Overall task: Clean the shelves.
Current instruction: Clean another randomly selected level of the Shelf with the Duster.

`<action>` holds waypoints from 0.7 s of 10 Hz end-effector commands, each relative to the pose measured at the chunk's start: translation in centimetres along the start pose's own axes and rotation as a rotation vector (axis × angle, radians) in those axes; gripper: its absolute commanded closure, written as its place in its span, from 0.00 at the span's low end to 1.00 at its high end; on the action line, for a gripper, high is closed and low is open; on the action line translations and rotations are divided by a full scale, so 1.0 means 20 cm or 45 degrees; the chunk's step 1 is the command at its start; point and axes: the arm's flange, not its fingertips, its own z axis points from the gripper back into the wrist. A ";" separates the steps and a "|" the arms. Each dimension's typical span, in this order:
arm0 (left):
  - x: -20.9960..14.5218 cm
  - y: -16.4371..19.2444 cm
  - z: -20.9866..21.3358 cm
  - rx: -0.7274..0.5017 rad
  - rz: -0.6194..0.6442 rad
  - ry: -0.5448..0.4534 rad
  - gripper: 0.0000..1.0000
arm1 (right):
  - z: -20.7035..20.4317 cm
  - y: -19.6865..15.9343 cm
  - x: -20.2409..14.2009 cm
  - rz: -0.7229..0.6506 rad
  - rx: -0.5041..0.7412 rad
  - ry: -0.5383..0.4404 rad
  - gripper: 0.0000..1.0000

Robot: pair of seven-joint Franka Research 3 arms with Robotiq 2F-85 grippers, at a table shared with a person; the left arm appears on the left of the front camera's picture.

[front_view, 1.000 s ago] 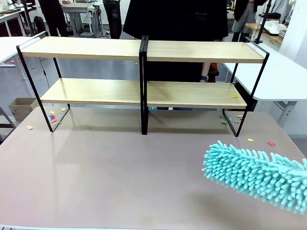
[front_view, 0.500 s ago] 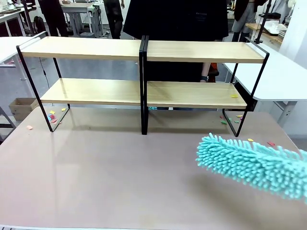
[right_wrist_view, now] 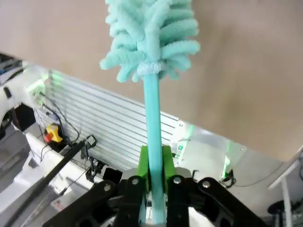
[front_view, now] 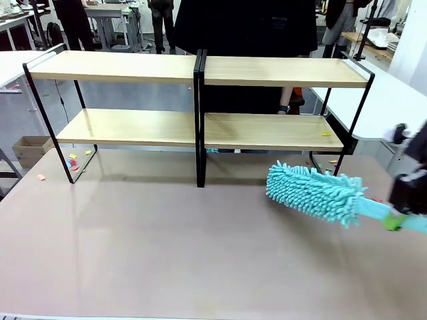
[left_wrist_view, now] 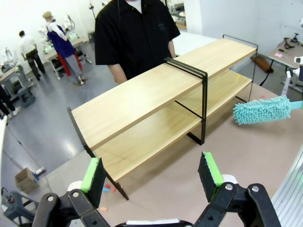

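Note:
The shelves stand across the far half of the table: two tiers of light wooden boards on a thin black frame, also in the left wrist view. My right gripper is at the right edge, shut on the handle of a teal fluffy duster. The duster's head hangs over the table just in front of the shelves' right foot. In the right wrist view the pads clamp the teal handle below the head. My left gripper is open, high above the table.
A person in black stands behind the shelves. A yellow paper scrap lies on the lower right board. More coloured scraps lie on the table by the right foot and the left foot. A white table adjoins at right.
The duster has swung up and left, away from the near right corner towards the shelves' right end. My right gripper has come into the front view.

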 end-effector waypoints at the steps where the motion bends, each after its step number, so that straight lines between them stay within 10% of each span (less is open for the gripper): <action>1: -0.01 0.00 0.00 0.006 -0.002 -0.002 0.00 | -0.08 0.06 0.28 -0.100 -0.059 0.076 0.87; 7: -0.01 0.00 0.00 0.006 -0.002 -0.002 0.00 | -0.24 0.00 0.47 -0.252 -0.125 -0.186 0.87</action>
